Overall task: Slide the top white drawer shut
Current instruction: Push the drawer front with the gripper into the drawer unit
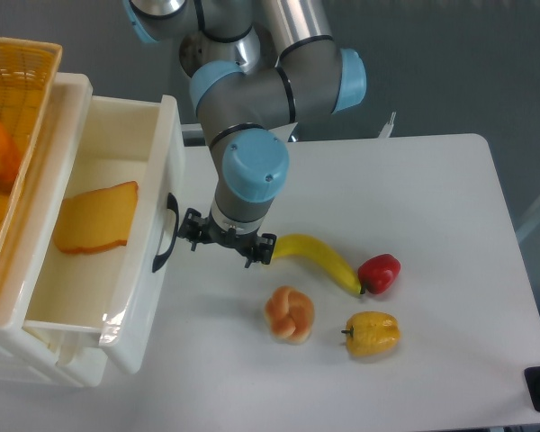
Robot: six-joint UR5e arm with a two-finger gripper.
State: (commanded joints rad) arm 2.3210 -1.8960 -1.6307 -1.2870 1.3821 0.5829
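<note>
White table (432, 207) (grey floor behind)
</note>
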